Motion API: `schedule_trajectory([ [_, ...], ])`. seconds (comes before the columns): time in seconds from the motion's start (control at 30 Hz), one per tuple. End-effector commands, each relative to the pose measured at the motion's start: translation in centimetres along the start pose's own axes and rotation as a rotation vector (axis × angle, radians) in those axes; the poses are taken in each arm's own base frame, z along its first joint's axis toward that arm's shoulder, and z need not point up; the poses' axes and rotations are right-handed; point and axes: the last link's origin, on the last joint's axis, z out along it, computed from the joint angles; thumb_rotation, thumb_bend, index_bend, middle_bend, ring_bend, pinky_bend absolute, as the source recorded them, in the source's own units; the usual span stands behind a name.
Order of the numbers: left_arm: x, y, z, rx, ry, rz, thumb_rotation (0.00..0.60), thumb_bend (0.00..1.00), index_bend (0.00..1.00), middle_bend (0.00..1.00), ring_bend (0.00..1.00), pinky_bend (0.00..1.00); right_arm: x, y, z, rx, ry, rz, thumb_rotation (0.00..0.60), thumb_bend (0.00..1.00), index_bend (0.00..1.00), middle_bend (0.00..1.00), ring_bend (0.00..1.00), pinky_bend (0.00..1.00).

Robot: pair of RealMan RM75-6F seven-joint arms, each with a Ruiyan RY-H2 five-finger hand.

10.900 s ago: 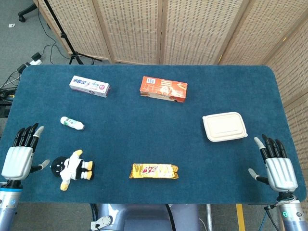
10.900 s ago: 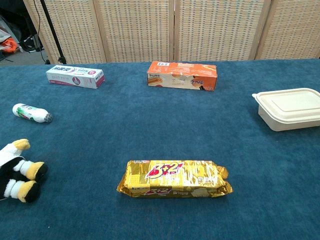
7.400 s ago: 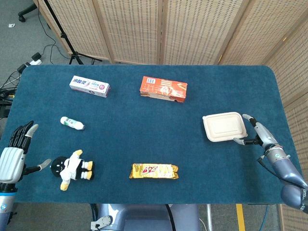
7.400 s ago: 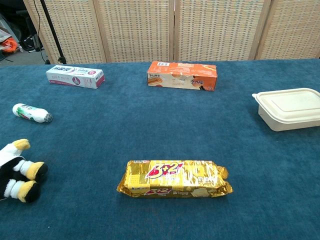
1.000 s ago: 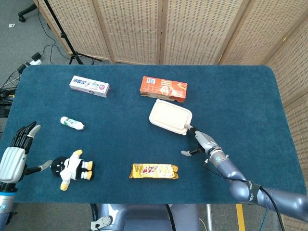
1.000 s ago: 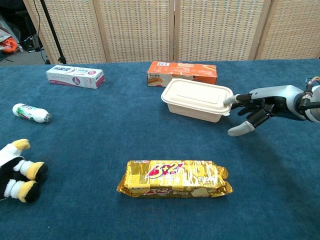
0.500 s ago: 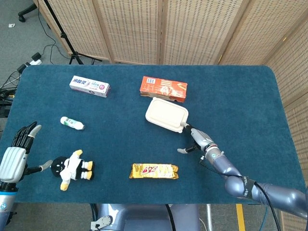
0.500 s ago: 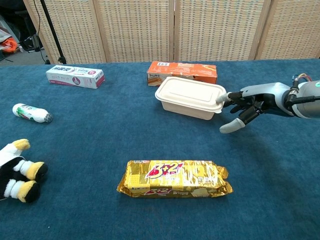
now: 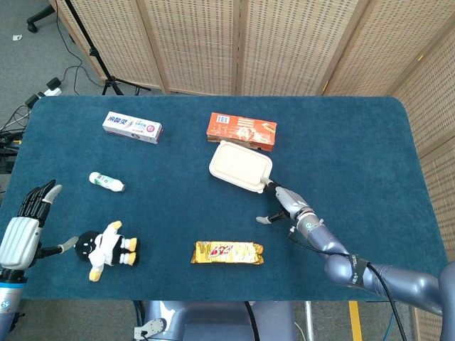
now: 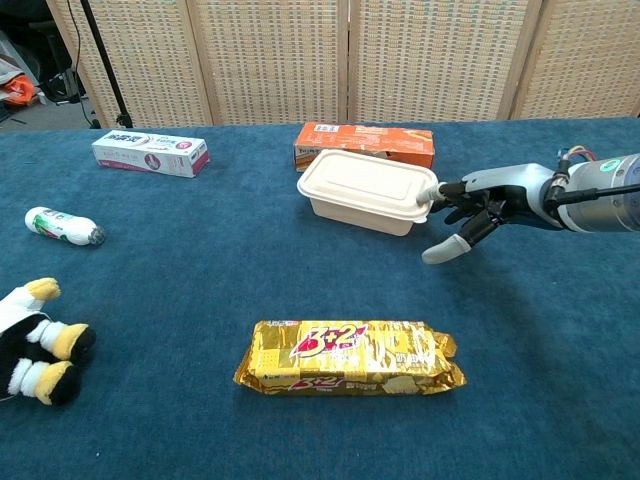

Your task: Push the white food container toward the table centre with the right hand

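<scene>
One right hand (image 10: 478,212), fingers (image 10: 443,250) spread and gripping nothing, touches the white food container (image 9: 240,165) at its near corner to shove it, now mid-tabletop (image 9: 341,142) beside the orange box (image 9: 242,131).

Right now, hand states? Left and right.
Left hand: open, holding nothing, near the table's edge.
Right hand: open, holding nothing, a fingertip touching the white food container.

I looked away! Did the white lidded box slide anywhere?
Yes. The white lidded food container slid leftward from the table's right side and now sits beside the orange carton.
</scene>
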Motion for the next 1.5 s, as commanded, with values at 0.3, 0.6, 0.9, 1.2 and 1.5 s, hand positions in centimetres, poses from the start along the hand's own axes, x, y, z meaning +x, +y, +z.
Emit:
schedule_trajectory([
  [0.3,-0.1,0.0,0.0,0.0,-0.003,0.001,0.6,0.1,0.0,0.0,0.0,0.03,-0.6,-1.3,0.3,0.028,-0.013,-0.015,0.6,0.26,0.02,0.0,0.0,0.04],
  [0.6,0.0,0.1,-0.1,-0.004,-0.004,0.0,0.6,0.1,0.0,0.0,0.0,0.03,-1.1,-2.1,0.5,0.044,-0.022,-0.024,0.6,0.26,0.02,0.0,0.0,0.04],
  [0.9,-0.2,0.1,0.0,-0.006,-0.011,0.002,0.6,0.1,0.0,0.0,0.0,0.03,-0.5,-3.5,0.3,0.07,-0.006,-0.036,0.6,0.26,0.02,0.0,0.0,0.04],
  [1.2,-0.3,0.3,-0.1,-0.012,-0.014,0.004,0.6,0.1,0.0,0.0,0.0,0.03,-1.0,-4.3,0.1,0.084,-0.016,-0.04,0.6,0.26,0.02,0.0,0.0,0.04],
  [1.5,-0.3,0.2,-0.1,-0.013,-0.015,0.002,0.6,0.1,0.0,0.0,0.0,0.03,-0.1,-3.6,0.0,0.053,0.013,-0.044,0.6,0.26,0.02,0.0,0.0,0.04],
])
